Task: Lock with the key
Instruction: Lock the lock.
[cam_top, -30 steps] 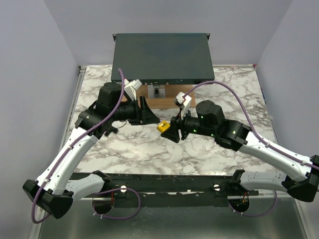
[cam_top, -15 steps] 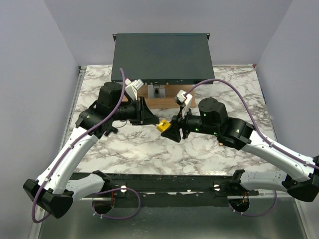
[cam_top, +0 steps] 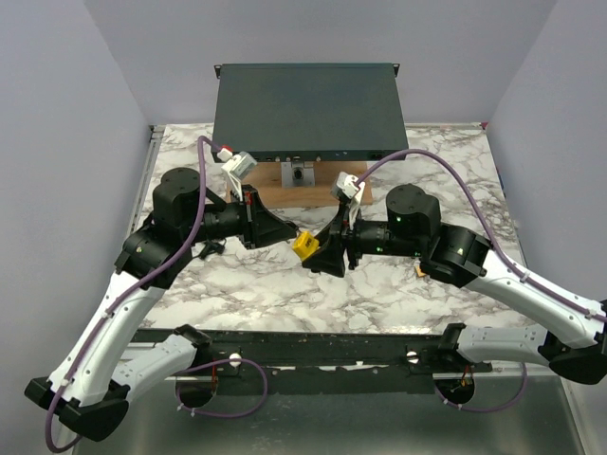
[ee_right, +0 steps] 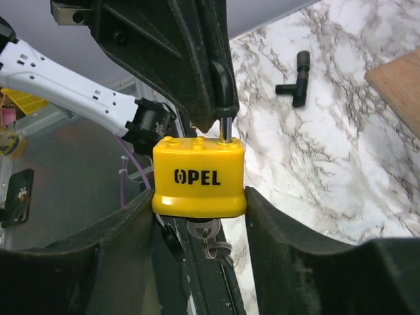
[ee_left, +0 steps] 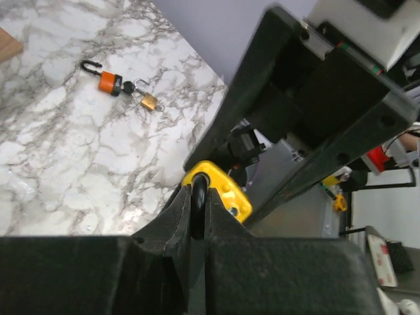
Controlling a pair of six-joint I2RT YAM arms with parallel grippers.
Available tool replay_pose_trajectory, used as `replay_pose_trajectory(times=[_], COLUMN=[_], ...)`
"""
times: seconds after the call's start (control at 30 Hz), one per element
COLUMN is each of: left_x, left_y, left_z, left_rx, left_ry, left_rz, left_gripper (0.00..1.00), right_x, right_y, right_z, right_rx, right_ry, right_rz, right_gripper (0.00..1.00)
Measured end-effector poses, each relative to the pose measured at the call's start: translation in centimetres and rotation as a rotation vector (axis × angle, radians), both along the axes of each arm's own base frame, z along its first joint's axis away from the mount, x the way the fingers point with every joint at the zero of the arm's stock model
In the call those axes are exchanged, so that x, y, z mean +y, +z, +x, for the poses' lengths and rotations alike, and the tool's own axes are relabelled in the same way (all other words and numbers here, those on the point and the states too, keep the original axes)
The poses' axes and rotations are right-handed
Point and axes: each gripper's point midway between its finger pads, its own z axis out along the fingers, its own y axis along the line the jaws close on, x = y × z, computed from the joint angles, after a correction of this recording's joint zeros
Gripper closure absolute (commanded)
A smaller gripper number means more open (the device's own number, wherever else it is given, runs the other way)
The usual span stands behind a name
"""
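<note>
A yellow padlock (cam_top: 305, 245) marked OPEL hangs in the air between both arms. My left gripper (cam_top: 287, 233) is shut on its black shackle (ee_left: 197, 200), pinched between the two fingertips. My right gripper (ee_right: 200, 195) is opening around the yellow body (ee_right: 199, 177), one finger on each side. A silver key on a ring (ee_right: 209, 231) sticks out of the body's underside. An orange padlock (ee_left: 110, 83) lies on the marble with dark keys, beyond the right arm in the left wrist view; it shows as an orange speck (cam_top: 418, 270) in the top view.
A small brass padlock (ee_left: 149, 100) lies next to the orange padlock. A black T-shaped piece (ee_right: 298, 79) rests on the marble under the left arm. A wooden board with a metal fitting (cam_top: 299, 175) sits before a dark box (cam_top: 308, 106) at the back.
My left gripper has closed on the padlock's shackle and its arm has swung toward the left. The right gripper and padlock have shifted slightly left and nearer.
</note>
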Motion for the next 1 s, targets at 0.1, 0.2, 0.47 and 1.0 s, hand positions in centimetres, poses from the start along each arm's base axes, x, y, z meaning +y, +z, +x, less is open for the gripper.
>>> replay_pose_trajectory(times=[0.1,0.2,0.47,1.0], left_x=[0.5,1.1,2.1,3.1], left_y=[0.7,1.7,6.5,13.6], left_z=[-0.5,-0.8,-1.3,-2.2], left_rx=[-0.046,-0.081,-0.162,-0.170], left_ry=[0.007,0.042,0.115,0.182], left_rz=[-0.011,-0.030,-0.131,-0.381], left_gripper=[1.00,1.00,1.00,1.00], right_x=[0.0,-0.4,-0.5,1.7], right_y=[1.8,4.2,9.1,14.9], right_z=[0.3,0.4,0.8,-0.3], right_rx=[-0.011,-0.045,-0.133,-0.222], right_ry=[-0.020,-0.037,-0.060,0.067], right_rz=[0.067,0.149,0.291,0.515], right_gripper=[0.18,0.10,0.11,0.26])
